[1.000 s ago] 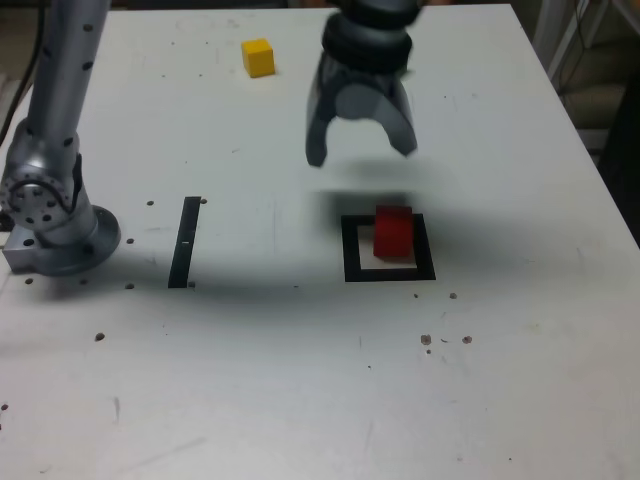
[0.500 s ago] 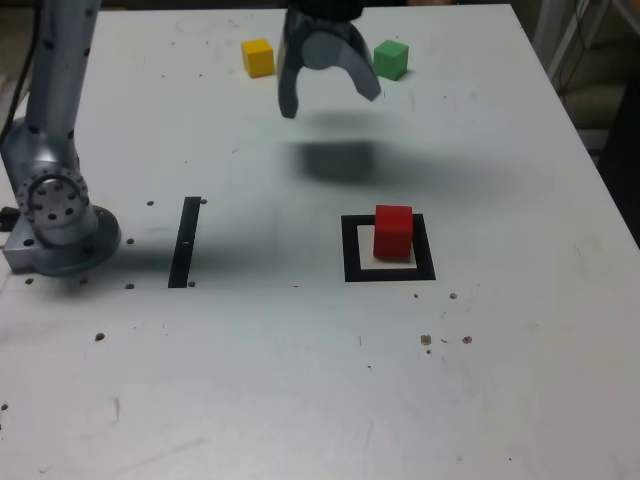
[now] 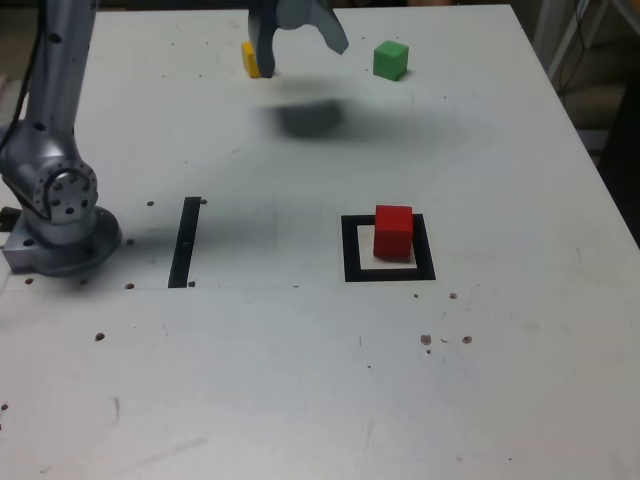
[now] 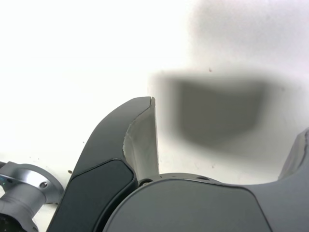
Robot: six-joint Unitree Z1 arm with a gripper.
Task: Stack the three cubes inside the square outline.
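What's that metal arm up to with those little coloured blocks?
The grey robot gripper is open and empty, hanging over the far part of the white table. The matte red cube sits inside the thick black square outline. The small yellow cube, partly hidden by a finger, and the small green cube stand apart, not yet stacked.

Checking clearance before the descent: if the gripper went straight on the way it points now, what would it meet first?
Probably the bare table: the wrist view shows only tabletop and shadow between the open jaws, no cube. Height above it is unclear.
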